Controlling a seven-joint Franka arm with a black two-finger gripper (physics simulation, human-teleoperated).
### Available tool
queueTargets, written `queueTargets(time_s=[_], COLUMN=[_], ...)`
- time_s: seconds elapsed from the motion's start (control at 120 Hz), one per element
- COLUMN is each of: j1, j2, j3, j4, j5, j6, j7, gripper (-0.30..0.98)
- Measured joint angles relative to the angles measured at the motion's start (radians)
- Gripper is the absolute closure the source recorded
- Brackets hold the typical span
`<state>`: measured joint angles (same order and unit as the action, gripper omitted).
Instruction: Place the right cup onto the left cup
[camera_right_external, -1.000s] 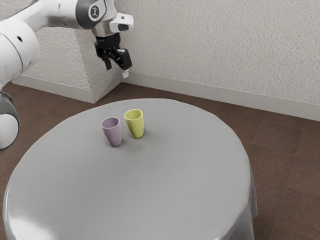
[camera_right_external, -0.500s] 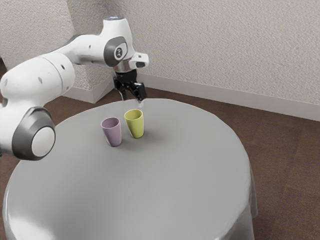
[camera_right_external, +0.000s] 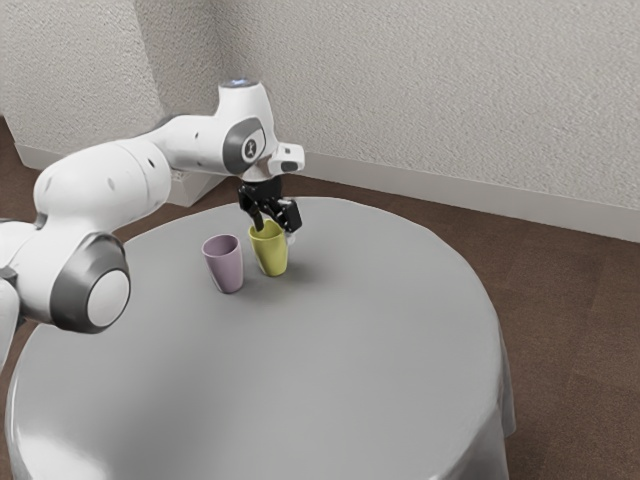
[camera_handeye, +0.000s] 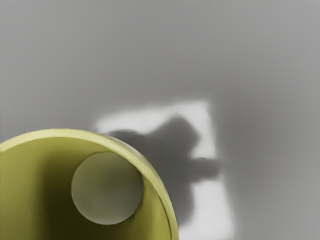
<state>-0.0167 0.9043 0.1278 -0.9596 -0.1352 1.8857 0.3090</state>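
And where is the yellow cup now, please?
On the table, the yellow cup stands at the gripper, on the exterior view's right of the purple cup.

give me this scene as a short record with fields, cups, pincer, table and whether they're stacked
yellow cup: upright, mouth up, looks empty
purple cup: upright, mouth up, toward the exterior view's left of the yellow one
spacing: side by side, small gap between
pincer: open, at the yellow cup's rim, not gripping it
table: round, covered by a smooth grey cloth
stacked: no, both cups stand on the table
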Motion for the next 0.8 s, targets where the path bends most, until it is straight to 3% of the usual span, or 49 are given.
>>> queueTargets(time_s=[0.175, 0.342, 0.467, 0.8], j1=[0.000, 0.000, 0.000, 0.000], j2=[0.011, 0.015, 0.016, 0.013], j3=[-0.003, -0.004, -0.006, -0.006], j4=[-0.002, -0.007, -0.010, -0.010], j5=[0.000, 0.000, -0.001, 0.006], j6=[0.022, 0.031, 0.032, 0.029], j7=[0.000, -0.002, -0.003, -0.008], gripper=[0.07, 0.45, 0.63, 0.77])
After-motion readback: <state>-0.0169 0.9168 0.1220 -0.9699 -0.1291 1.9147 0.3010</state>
